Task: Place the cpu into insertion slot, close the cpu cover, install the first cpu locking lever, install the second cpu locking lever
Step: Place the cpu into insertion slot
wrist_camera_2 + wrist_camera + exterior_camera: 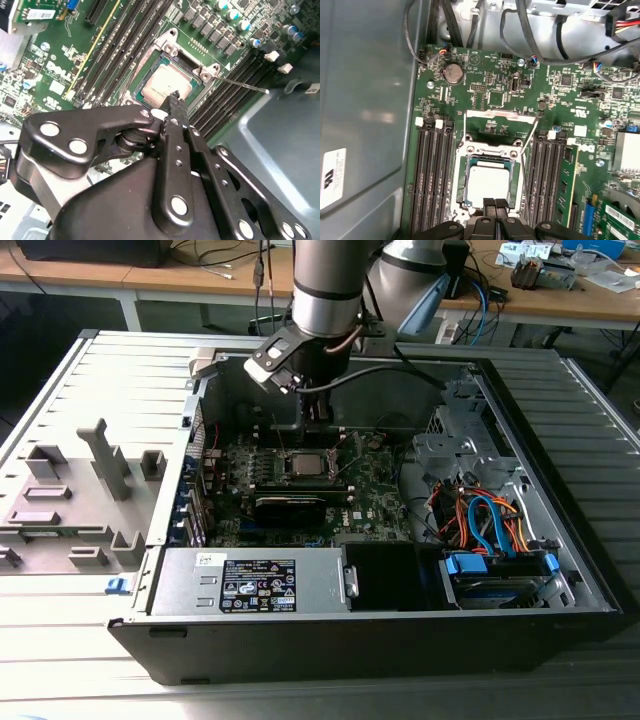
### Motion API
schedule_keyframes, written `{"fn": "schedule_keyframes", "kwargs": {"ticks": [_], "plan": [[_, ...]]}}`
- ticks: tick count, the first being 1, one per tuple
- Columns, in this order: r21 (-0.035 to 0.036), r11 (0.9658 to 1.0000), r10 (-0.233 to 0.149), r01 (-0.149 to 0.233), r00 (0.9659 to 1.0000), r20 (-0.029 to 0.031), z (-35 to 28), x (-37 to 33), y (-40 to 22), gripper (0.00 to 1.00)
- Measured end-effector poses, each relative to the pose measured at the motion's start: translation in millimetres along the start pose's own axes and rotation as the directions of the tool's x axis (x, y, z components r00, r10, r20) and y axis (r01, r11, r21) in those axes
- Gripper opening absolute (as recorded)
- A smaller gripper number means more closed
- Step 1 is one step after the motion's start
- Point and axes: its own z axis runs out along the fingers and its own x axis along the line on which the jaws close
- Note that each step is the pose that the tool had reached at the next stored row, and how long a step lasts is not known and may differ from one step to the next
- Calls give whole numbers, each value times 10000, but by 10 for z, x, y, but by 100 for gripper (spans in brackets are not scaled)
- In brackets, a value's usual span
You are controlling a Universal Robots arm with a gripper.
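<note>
The cpu [487,182] lies in the insertion slot [461,172] on the board [490,95], memory slots [432,175] on either side. My gripper [495,204] hangs over the slot's edge. In the exterior view, the power supply [255,585] sits before the board, cables [490,520] on the exterior view's right

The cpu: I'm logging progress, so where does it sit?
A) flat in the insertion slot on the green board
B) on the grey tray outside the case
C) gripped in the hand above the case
A: in both wrist views the cpu lies flat inside the silver rim of the insertion slot, and the hand beside it is shut, holding nothing.
</note>
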Motion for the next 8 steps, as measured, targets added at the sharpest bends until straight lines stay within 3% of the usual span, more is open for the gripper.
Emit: {"fn": "schedule_keyframes", "kwargs": {"ticks": [3,8], "plan": [[0,10000,0,0,10000,-3,-28,-1,-1,11],[-1,10000,-1,1,10000,-16,-128,-3,-6,11]]}}
